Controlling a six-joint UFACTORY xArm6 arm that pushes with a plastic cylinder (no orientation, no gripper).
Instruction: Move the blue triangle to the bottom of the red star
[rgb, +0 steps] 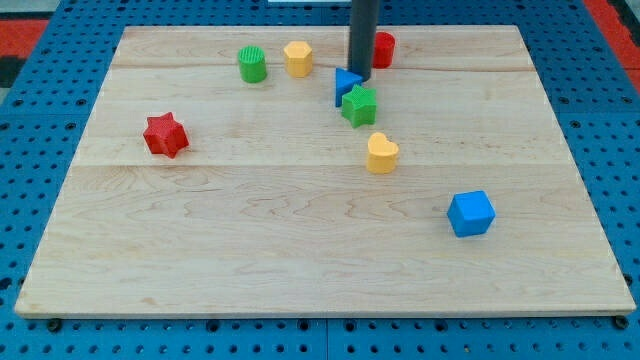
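The blue triangle (345, 84) lies near the view's top centre, touching the green star (359, 105) just below and right of it. My tip (359, 77) stands right against the blue triangle's upper right side. The red star (165, 135) lies far off at the view's left, at mid height. A red block (384, 49) sits partly hidden behind my rod at the top.
A green cylinder (252, 64) and a yellow block (297, 58) sit at the top, left of my tip. A yellow heart (381, 153) lies below the green star. A blue cube (470, 213) sits at lower right. The wooden board (300, 260) ends in blue pegboard.
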